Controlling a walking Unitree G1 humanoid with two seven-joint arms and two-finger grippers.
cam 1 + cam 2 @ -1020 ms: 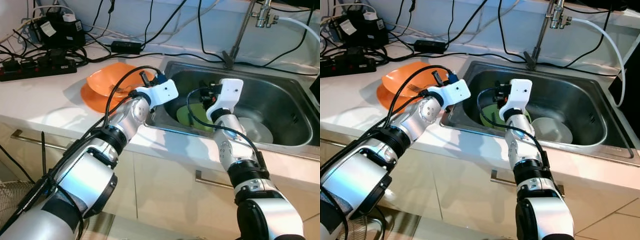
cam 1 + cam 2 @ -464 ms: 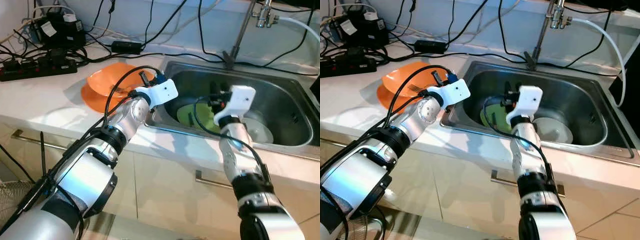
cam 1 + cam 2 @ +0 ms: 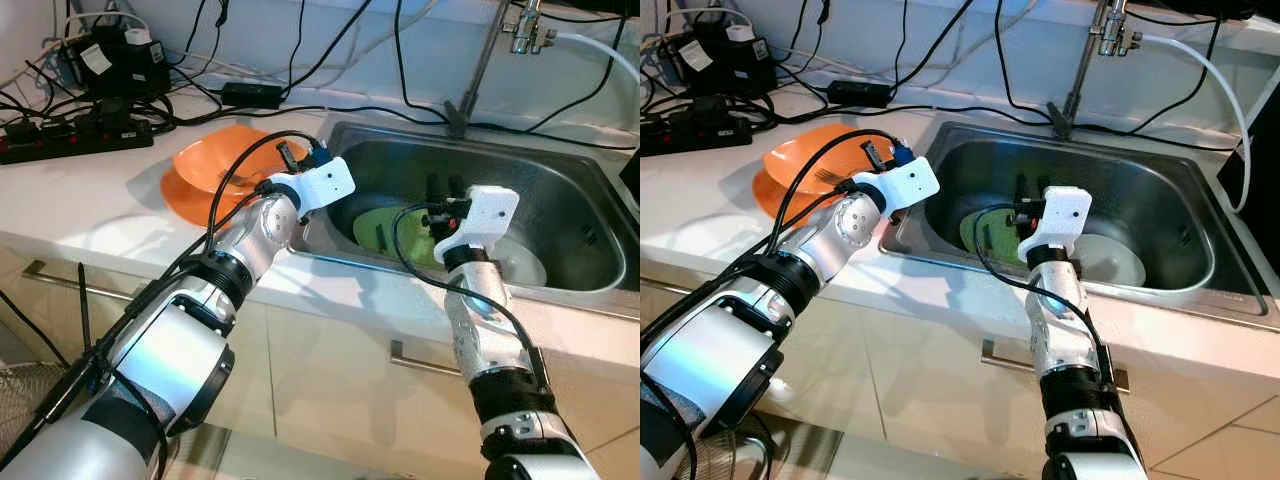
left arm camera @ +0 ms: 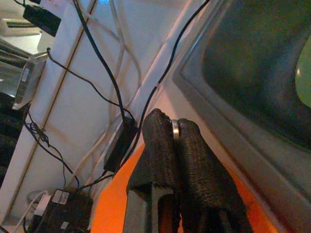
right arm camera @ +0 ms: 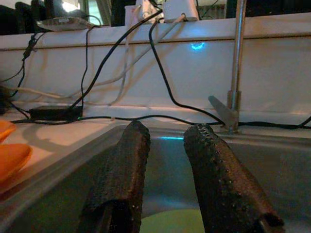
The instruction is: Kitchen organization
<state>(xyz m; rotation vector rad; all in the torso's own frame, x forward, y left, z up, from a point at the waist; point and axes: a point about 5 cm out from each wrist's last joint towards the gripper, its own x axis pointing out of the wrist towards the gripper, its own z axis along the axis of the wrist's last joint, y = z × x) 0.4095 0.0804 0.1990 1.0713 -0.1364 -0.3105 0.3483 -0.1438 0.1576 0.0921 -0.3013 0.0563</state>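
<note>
Two stacked orange bowls (image 3: 205,165) sit on the white counter left of the steel sink (image 3: 560,170). My left gripper (image 3: 292,154) hovers at the bowls' right edge, shut on a thin silver utensil (image 4: 174,130) pinched between its fingertips; fork-like tines (image 3: 232,181) show over the top bowl. A green plate (image 3: 398,222) lies in the sink with a dark utensil (image 3: 380,236) on it, beside a white bowl (image 3: 522,264). My right gripper (image 3: 443,188) hangs open above the sink, over the plate's right side, holding nothing.
The faucet (image 3: 482,68) rises at the sink's back edge. Power strips (image 3: 70,135), adapters and black cables (image 3: 250,95) crowd the back of the counter. Cabinet fronts with metal handles (image 3: 425,360) run below the counter edge.
My right gripper has swung rightward across the sink, uncovering more of the green plate. The left arm and the utensil it holds have stayed put.
</note>
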